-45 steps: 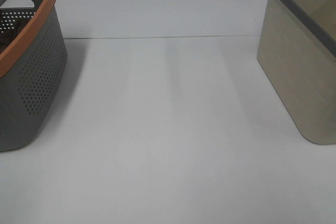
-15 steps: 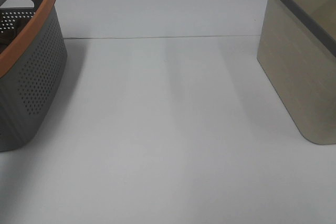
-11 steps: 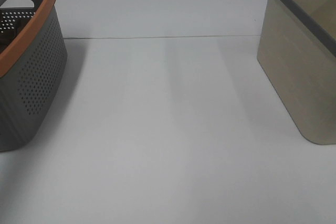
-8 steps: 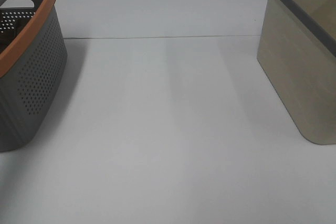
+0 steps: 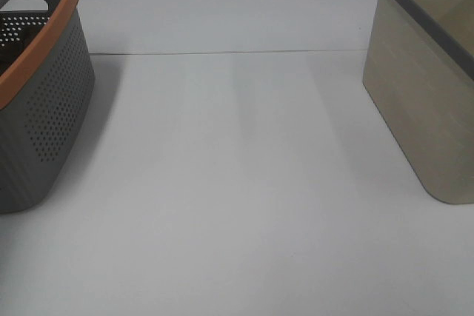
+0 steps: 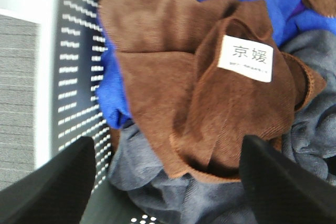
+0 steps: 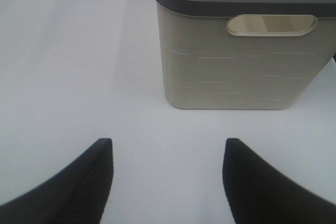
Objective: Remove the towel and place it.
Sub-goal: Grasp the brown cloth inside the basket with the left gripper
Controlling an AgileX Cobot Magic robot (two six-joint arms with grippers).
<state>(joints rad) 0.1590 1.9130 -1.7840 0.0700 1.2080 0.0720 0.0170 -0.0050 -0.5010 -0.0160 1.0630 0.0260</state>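
The brown towel [image 6: 210, 93], with a white tag [image 6: 245, 57] bearing printed characters, lies crumpled on top of blue [image 6: 113, 98] and grey [image 6: 178, 198] cloths inside the perforated grey basket [image 6: 84, 82]. My left gripper [image 6: 168, 182] is open just above the towel, one dark finger on each side of it. In the exterior high view the grey basket with an orange rim [image 5: 44, 109] stands at the left edge; the towel is hidden there. My right gripper [image 7: 165, 179] is open and empty above the white table, facing the beige bin [image 7: 241, 56].
The beige bin with a dark grey rim [image 5: 426, 86] stands at the right edge of the white table [image 5: 237, 183]. Neither arm shows in the exterior high view. A seam crosses the table at the back.
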